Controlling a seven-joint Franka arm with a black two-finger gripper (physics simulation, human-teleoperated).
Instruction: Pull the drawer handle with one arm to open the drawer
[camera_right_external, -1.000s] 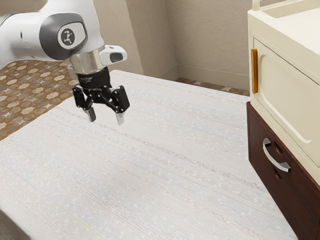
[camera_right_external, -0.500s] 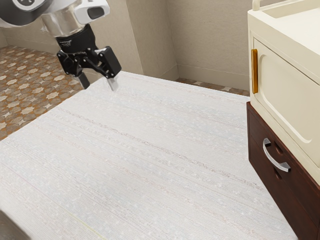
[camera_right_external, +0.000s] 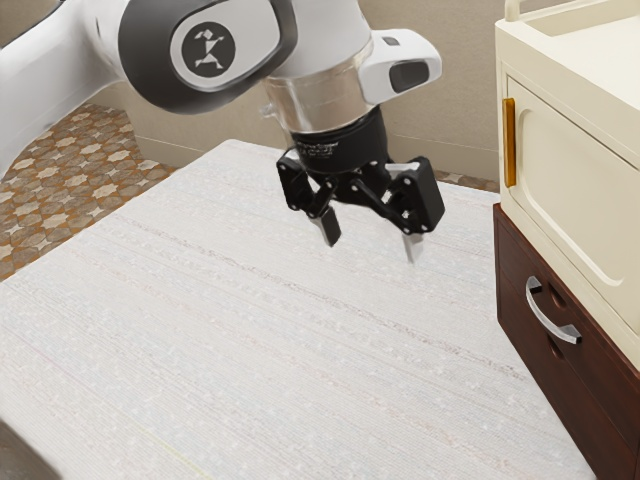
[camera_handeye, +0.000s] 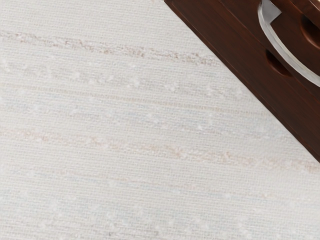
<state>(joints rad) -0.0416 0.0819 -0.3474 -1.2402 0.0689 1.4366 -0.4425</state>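
Two fingers (camera_right_external: 330, 226) of the black claw (camera_right_external: 371, 238) stand spread well apart, tips pointing down, with open space between them. They hang above the desk (camera_right_external: 260, 350), whose white surface carries thin, uneven stripes of grey, beige and faint blue (rather like woven cloth, to my eye). Behind the claw, the white and grey arm (camera_right_external: 330, 95) comes in from the exterior view's upper left, with a metallic collar just above the black wrist. Farther out from the claw, toward the exterior view's right, is the silver handle (camera_right_external: 541, 313), a curved bar fixed to the dark reddish-brown drawer (camera_right_external: 600, 400). The claw and the handle are well apart. The drawer looks shut, its front flush with its surround, and scooped hollows lie beside the handle. In the wrist view the handle's arc stands out from the wood, and the brown edge meets the striped surface. Directly above the drawer rests a cream cabinet (camera_right_external: 570, 175) with a gold upright pull (camera_right_external: 510, 142) on its panelled front. Farthest off come a patterned tile floor (camera_right_external: 75, 185) and a plain beige wall (camera_right_external: 450, 85).
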